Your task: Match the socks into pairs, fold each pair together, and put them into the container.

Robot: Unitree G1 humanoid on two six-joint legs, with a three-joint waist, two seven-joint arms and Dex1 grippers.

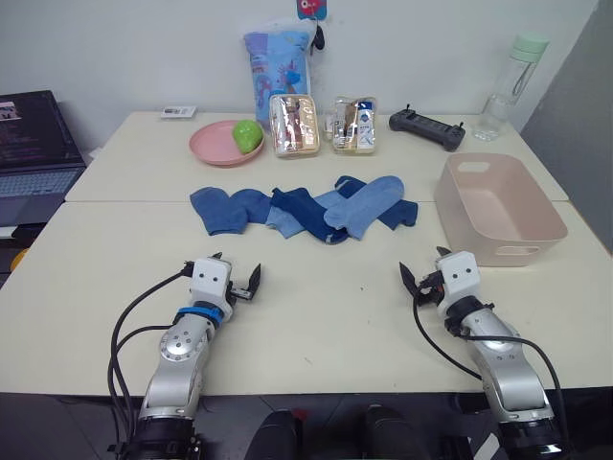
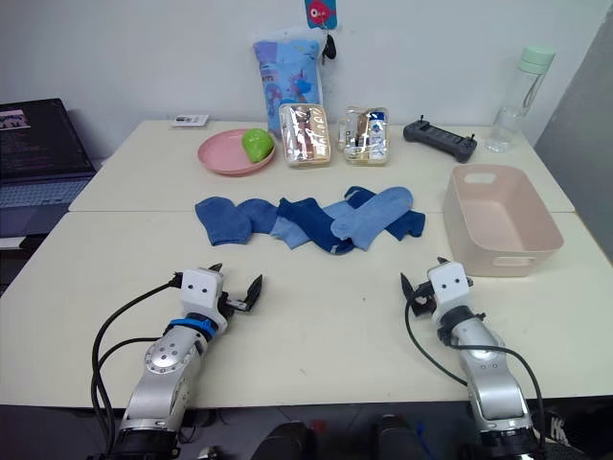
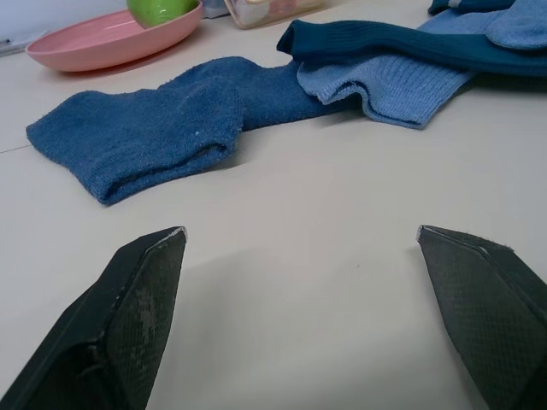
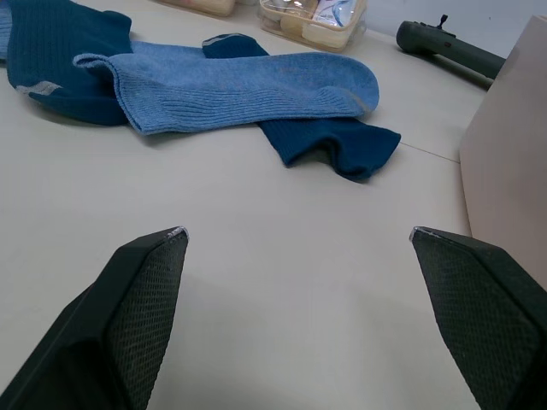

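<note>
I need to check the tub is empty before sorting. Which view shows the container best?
The left eye view: the container shows whole, its inside bare. The right eye view shows much the same. The right wrist view catches one outer wall.

Pink plate (image 1: pixel 215 147), bottle (image 1: pixel 510 86), perhaps controller (image 1: pixel 426 127).

Socks loose, tub empty.
Blue socks (image 1: pixel 305 208) overlap in a flat row mid-counter; the pink-beige container (image 1: pixel 499 207) sits upright at their right.
</note>
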